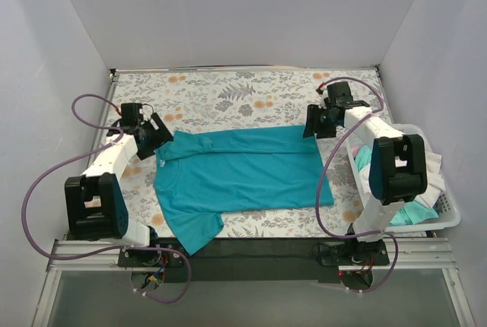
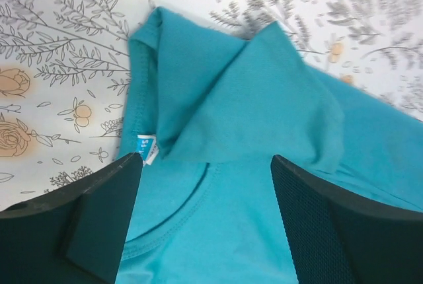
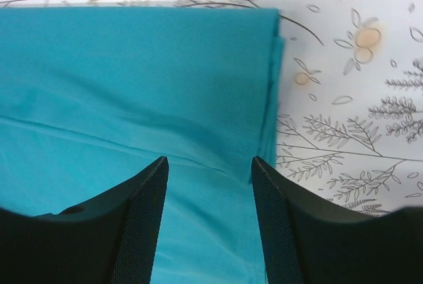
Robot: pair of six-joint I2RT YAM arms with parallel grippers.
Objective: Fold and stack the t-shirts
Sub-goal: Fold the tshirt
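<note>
1. Floral-print table (image 1: 228, 91), white walls. A teal t-shirt (image 1: 243, 175) lies flat mid-table with its far side folded over.
2. Left gripper (image 2: 206, 165) is over the collar end (neck label (image 2: 147, 148) showing), fingers spread above the cloth.
3. Right gripper (image 3: 208, 165) is over the hem's far corner, fingers spread too.
4. White basket (image 1: 449, 217) at the table's right edge holds white and aqua shirts (image 1: 415, 211).

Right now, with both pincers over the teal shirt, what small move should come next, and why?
Probably lift both pincers straight up, clear of the teal t-shirt. The left pincer and right pincer both stand open and hold nothing, and the far edge already lies folded over. The near sleeve sticks out unfolded, so clearing the cloth first seems sensible.
</note>
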